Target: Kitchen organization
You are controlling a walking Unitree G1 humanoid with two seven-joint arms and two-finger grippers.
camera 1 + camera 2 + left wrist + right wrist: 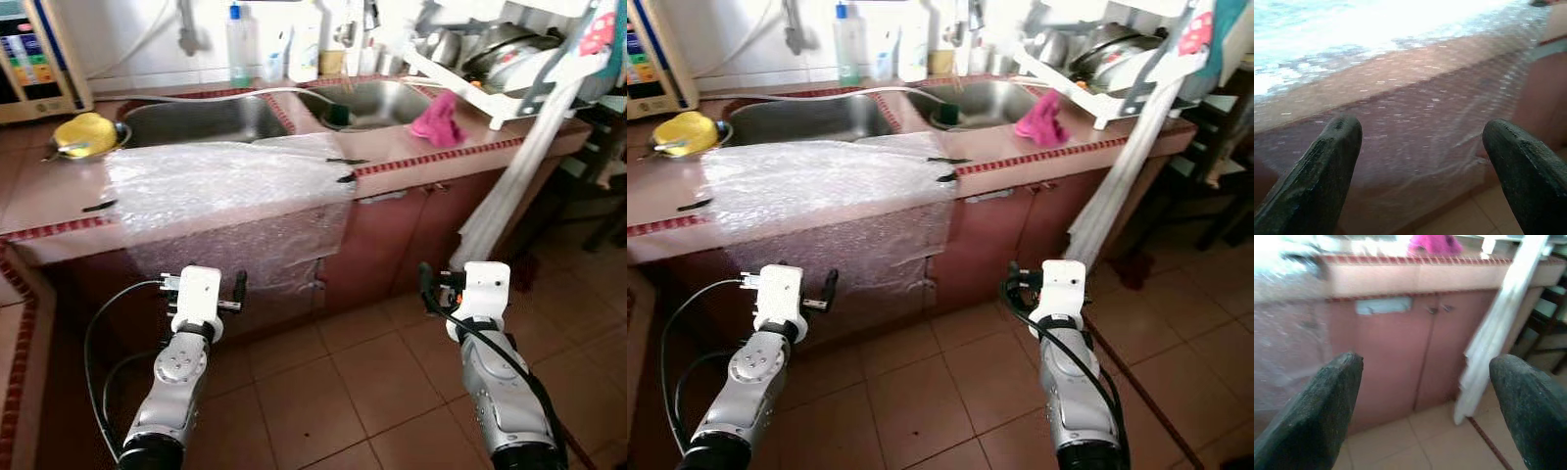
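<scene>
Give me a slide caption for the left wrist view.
Open left gripper facing the bubble wrap draped over the counter edge.

Bubble wrap sheet (220, 191): clear, spread flat on the reddish counter (39, 191) in front of the left sink basin (201, 119), front part draped over the edge down the cabinet face. Pink cloth (438, 119): crumpled, on counter just beside right basin (377, 101).
</scene>
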